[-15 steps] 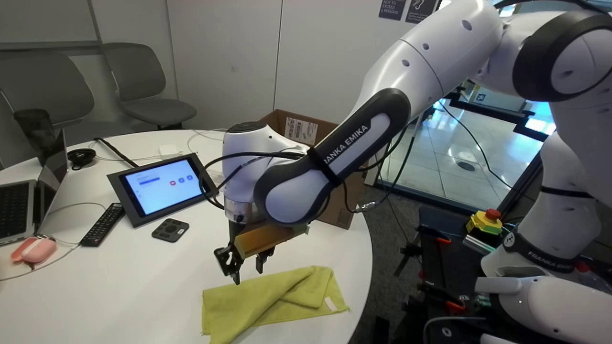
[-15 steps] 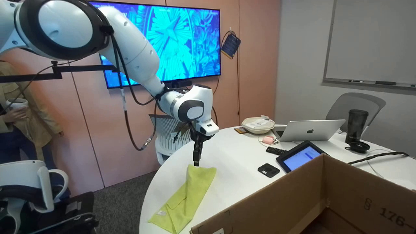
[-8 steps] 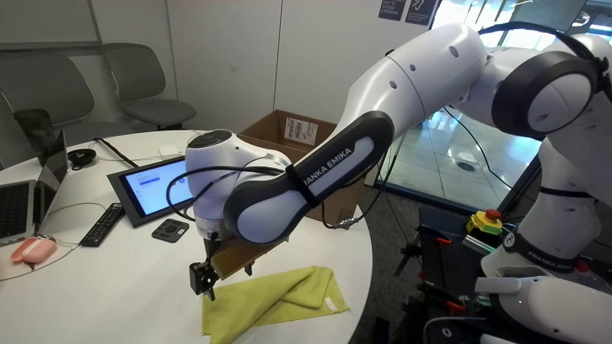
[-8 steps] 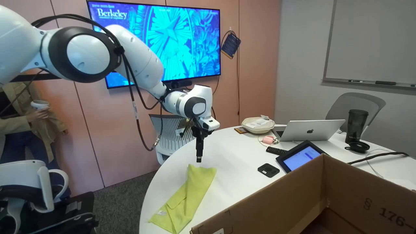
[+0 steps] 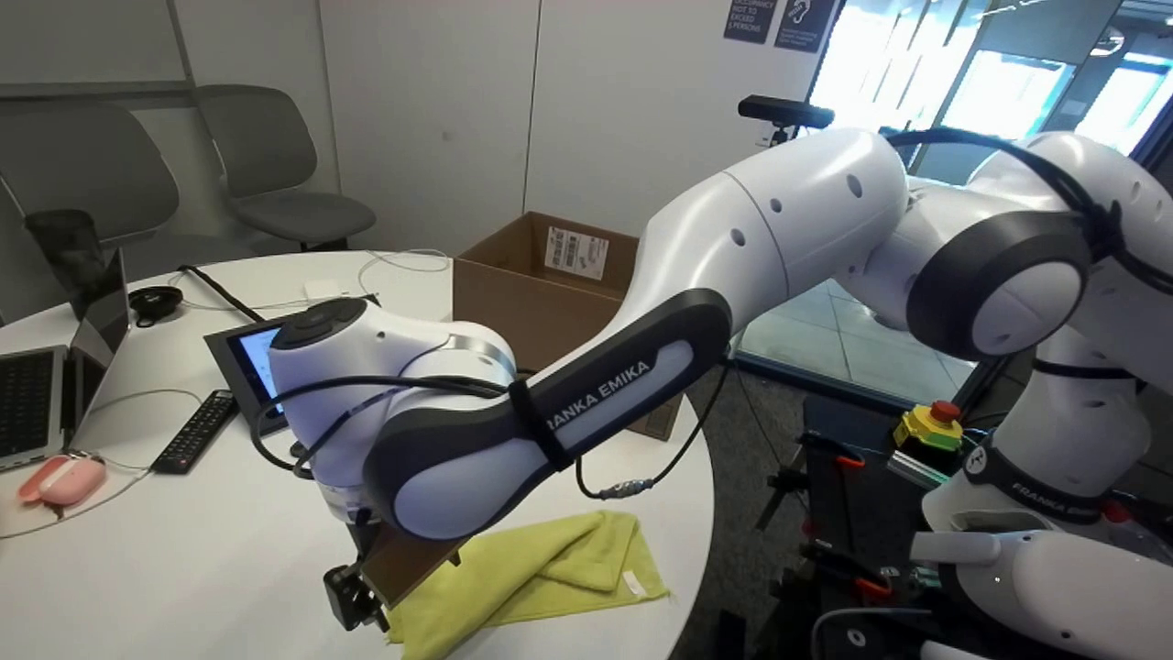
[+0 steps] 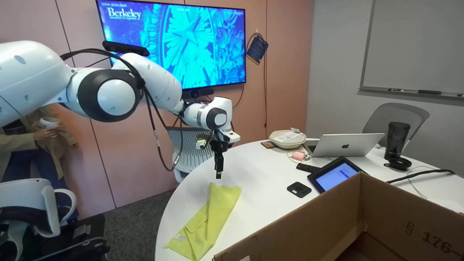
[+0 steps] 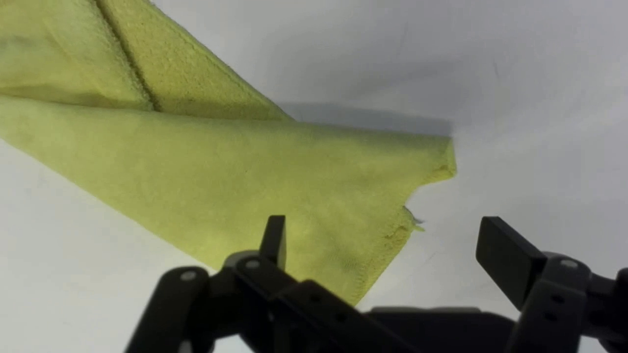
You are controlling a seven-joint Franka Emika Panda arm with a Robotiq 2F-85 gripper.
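Observation:
A yellow-green cloth (image 5: 541, 568) lies folded over itself on the white round table, a small white tag near one corner. It shows in both exterior views; in the wrist view the cloth (image 7: 221, 176) spreads from the left toward the middle. My gripper (image 7: 382, 230) is open, its fingers far apart with nothing held between them. The left finger (image 7: 274, 240) hangs over the cloth and the right finger (image 7: 508, 260) over bare table, with the cloth's uneven edge between. In an exterior view the gripper (image 6: 218, 176) points down, apart from the cloth's far end.
An open cardboard box (image 6: 290, 221) stands on the table beside the cloth. Also there are a tablet (image 6: 335, 176), a black puck-like device (image 6: 299, 189), a remote (image 5: 194, 431), a laptop (image 6: 346, 145), a pink case (image 5: 64, 480) and a dark cup (image 6: 397, 139).
The arm has swung over toward the cloth's end, leftward and nearer in an exterior view. My fingers have spread wider and sunk slightly toward the cloth. The cloth lies unchanged.

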